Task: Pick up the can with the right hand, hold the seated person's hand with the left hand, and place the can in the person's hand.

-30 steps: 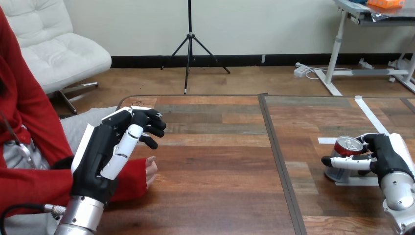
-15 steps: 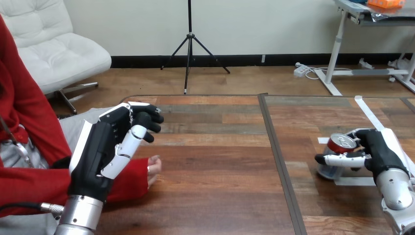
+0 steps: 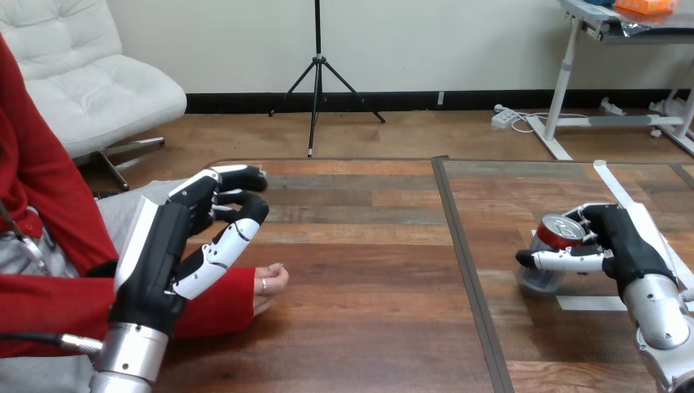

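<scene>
Right hand (image 3: 628, 246) wrapped round can (image 3: 555, 232), 3 o'clock, ready to carry. Left hand (image 3: 159, 250) half-open, empty, hovers by person's hand (image 3: 268, 286), 9 o'clock, staged to clasp.

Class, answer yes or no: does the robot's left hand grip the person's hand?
No: the left hand is open and apart from the person's hand.

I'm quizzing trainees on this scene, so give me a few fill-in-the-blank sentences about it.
The right hand is curled round the can, whose top is ____.
The left hand holds ____.
The person's hand lies at the table's ____ side.
Missing: red; nothing; left.
</scene>
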Controlling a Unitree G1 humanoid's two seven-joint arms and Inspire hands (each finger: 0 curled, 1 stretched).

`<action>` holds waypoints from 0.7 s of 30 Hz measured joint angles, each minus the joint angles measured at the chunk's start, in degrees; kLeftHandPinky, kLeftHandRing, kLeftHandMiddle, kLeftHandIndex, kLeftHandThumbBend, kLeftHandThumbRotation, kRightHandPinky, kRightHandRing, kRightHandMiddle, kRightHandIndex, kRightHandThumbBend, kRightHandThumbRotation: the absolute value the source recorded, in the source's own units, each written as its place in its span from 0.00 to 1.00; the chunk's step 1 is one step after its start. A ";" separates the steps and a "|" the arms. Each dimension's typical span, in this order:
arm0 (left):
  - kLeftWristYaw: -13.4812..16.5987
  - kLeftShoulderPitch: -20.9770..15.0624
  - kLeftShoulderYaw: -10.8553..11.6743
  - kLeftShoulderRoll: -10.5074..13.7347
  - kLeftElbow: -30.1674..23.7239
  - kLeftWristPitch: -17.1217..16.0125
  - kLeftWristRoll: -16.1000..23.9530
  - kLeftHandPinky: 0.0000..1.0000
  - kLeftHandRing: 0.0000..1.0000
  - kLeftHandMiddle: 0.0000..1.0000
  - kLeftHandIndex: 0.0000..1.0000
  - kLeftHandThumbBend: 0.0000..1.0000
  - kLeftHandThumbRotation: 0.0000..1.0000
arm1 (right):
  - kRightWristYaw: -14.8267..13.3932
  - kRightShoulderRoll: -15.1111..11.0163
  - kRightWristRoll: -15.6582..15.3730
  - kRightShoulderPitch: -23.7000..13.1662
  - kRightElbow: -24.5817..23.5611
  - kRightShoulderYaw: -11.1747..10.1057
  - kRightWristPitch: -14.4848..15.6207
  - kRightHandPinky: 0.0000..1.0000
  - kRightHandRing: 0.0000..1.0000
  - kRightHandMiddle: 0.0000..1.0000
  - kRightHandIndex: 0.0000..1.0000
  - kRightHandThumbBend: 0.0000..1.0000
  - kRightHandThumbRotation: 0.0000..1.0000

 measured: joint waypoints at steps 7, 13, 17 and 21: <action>1.92 0.46 -0.07 0.97 -3.16 2.04 4.91 0.58 0.71 0.75 0.75 0.77 0.64 | 0.74 0.00 0.21 0.00 -1.47 0.00 -1.69 0.27 0.30 0.37 0.44 0.88 0.00; 3.24 1.35 -0.21 2.09 -6.45 3.79 9.95 0.59 0.73 0.77 0.76 0.82 0.63 | 1.18 0.00 0.50 0.00 -3.34 -0.01 -3.23 0.25 0.30 0.38 0.44 0.88 0.00; 3.80 2.06 -0.32 2.75 -8.82 5.35 13.17 0.61 0.75 0.79 0.78 0.86 0.62 | 1.45 0.00 0.77 0.00 -4.62 -0.03 -4.01 0.27 0.31 0.39 0.44 0.88 0.00; 3.82 2.57 -0.66 3.75 -10.66 6.81 15.67 0.63 0.78 0.82 0.81 0.90 0.60 | 1.90 0.00 1.06 0.00 -5.75 -0.03 -4.47 0.28 0.33 0.40 0.44 0.88 0.00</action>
